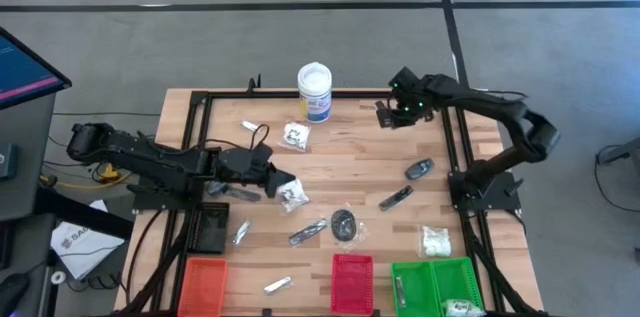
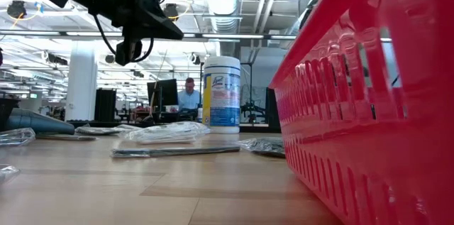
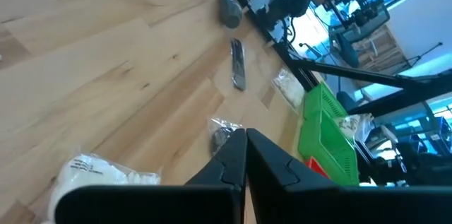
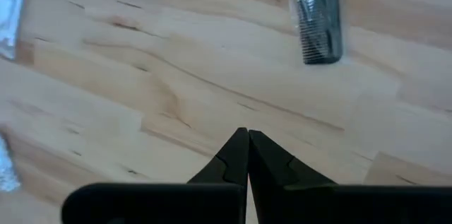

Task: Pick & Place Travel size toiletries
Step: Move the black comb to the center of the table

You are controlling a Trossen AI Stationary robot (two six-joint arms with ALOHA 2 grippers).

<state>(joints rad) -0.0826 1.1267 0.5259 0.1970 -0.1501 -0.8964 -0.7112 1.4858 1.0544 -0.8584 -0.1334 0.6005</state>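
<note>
On the white tub (image 1: 315, 91) at the far side of the table (image 1: 360, 157) you can see a blue label, and in the low view it carries a word in script that looks like "Lysol", but the small lines under it you cannot read. On a white box (image 1: 82, 242) on the floor beside the table some dark letters show, too small to read.

The toiletries lie spread over the wood. A clear packet with white contents (image 1: 292, 192) lies just beside the left gripper (image 1: 272, 179), on the side toward the trays; in the left wrist view you see this white packet (image 3: 106, 172) low beside the fingers, not between them. The left jaws are closed, with nothing in them. Beyond the fingertips lie a dark round disc in a clear wrap (image 1: 344, 223) and a slim black stick (image 1: 397, 197).

The right gripper (image 1: 388, 114) is above the far right part of the table, to the right of the tub. Its jaws are closed too, and empty. In its wrist view a black comb (image 4: 317, 16) lies on the wood ahead of the fingertips, well apart from them.

The left arm stretches low from the left edge toward the table's middle. The right arm rises from its base at the right edge, bends at the elbow and reaches back toward the far side.

Near the front edge stand an orange tray (image 1: 203, 283), a red tray (image 1: 352, 282) and a green tray (image 1: 432, 279); a white packet (image 1: 458, 307) lies in the green one, another (image 1: 434, 241) just behind it.
</note>
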